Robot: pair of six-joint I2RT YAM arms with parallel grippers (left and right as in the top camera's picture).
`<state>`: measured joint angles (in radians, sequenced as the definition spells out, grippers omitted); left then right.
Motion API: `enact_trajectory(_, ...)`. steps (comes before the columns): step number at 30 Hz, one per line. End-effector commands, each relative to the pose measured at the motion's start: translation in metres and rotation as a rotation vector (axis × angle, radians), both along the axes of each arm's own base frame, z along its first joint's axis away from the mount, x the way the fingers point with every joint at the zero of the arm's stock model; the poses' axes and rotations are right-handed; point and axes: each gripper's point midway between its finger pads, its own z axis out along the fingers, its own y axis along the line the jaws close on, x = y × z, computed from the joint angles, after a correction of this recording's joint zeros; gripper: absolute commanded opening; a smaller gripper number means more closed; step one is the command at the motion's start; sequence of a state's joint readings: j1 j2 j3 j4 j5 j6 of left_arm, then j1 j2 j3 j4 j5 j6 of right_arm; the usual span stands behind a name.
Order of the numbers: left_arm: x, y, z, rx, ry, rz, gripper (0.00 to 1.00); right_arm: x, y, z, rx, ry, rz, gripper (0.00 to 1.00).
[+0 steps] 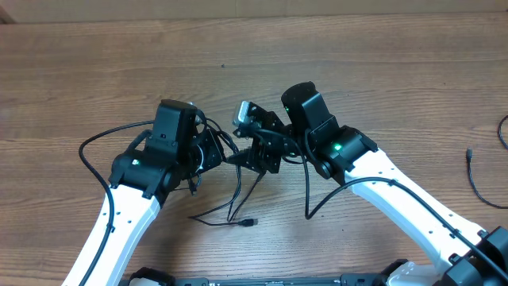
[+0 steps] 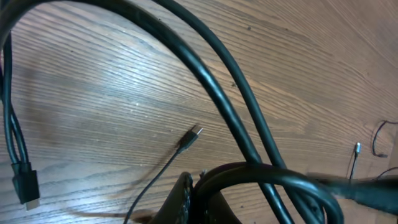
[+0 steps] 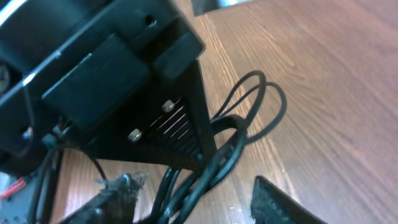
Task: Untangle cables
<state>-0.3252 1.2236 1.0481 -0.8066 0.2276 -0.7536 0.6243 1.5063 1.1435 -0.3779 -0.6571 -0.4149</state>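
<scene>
The left gripper (image 1: 213, 152) is clamped shut on the cables (image 3: 208, 171). Just right, the right gripper (image 3: 196, 202) has its fingers (image 3: 280, 202) apart, the bundle running between them.

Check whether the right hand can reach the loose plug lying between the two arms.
Probably yes. The plug lies in the open with nothing over it, and the right hand is open. It would first have to back out of the cables bunched at the left hand.
</scene>
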Motion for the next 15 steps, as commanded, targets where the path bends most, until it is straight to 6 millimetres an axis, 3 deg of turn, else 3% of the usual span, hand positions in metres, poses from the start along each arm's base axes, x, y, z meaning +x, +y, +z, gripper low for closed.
enact_trajectory(1, 0.0025, -0.0043, 0.0081, -0.020, -0.017, -0.002, 0.04, 0.0014, 0.0008, 0.0073, 0.006, -0.032, -0.002, 0.31)
enact_trajectory(2, 0.0025, -0.0043, 0.0081, -0.020, -0.017, -0.002, 0.04, 0.0016, 0.0007, 0.0073, 0.005, -0.032, -0.003, 0.27)
enact_trajectory(3, 0.0025, -0.0043, 0.0081, -0.020, -0.017, -0.002, 0.04, 0.0021, 0.0005, 0.0070, 0.003, -0.033, -0.005, 0.15)
enact_trajectory(6, 0.0024, -0.0042, 0.0080, -0.019, -0.016, -0.002, 0.04, 0.0026, 0.0003, 0.0068, 0.002, -0.035, -0.008, 0.04)
enact_trajectory(15, 0.0010, -0.0034, 0.0068, -0.015, -0.009, -0.002, 0.04, 0.0100, -0.0032, 0.0038, -0.022, -0.049, -0.049, 0.04)
